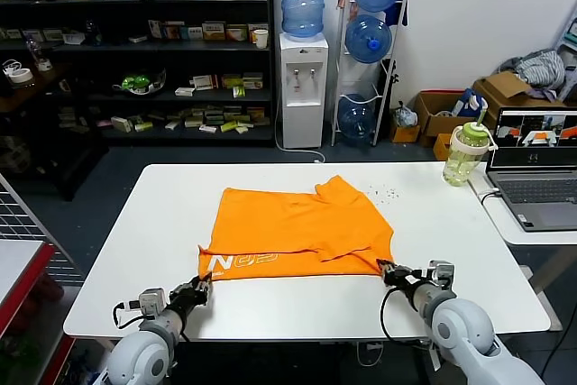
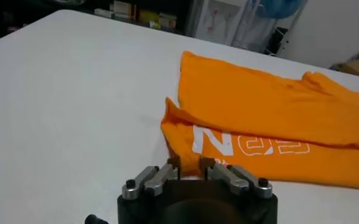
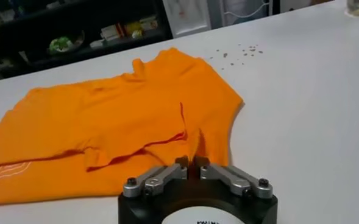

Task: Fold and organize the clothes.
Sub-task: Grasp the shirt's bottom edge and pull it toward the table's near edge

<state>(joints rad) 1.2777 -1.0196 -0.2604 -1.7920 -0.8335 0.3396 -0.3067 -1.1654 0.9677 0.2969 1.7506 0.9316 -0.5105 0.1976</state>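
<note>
Orange T-shirt [image 1: 297, 227] flat on white table [image 1: 135, 250], partly folded, near hem turned up w/ white block lettering [image 1: 242, 262] showing along near edge.

Left gripper [image 1: 200, 292] low at near-left corner of shirt. Jaws narrow, drawn in on the corner fabric; in left wrist view, orange cloth [image 2: 252, 122] right at fingertips [image 2: 173, 161], lettering just beyond jaws. Grip still closing on hem corner, though contact partly hidden by gripper body.

Right gripper [image 1: 389, 272] low at near-right corner of shirt. Jaws nearly together, pinched on cloth edge; in right wrist view, fold of orange fabric [image 3: 106, 122] running straight into fingertips [image 3: 182, 163]. Sleeve and crease just past jaws, bare table to outer side.

Both grippers near table's front edge, well apart, shirt spanning between.

Off to right beyond shirt: green-lidded bottle [image 1: 465, 152], laptop [image 1: 537, 178] on side table. Small dark specks [image 1: 383, 193] on table past right jaws, far side of shirt.
</note>
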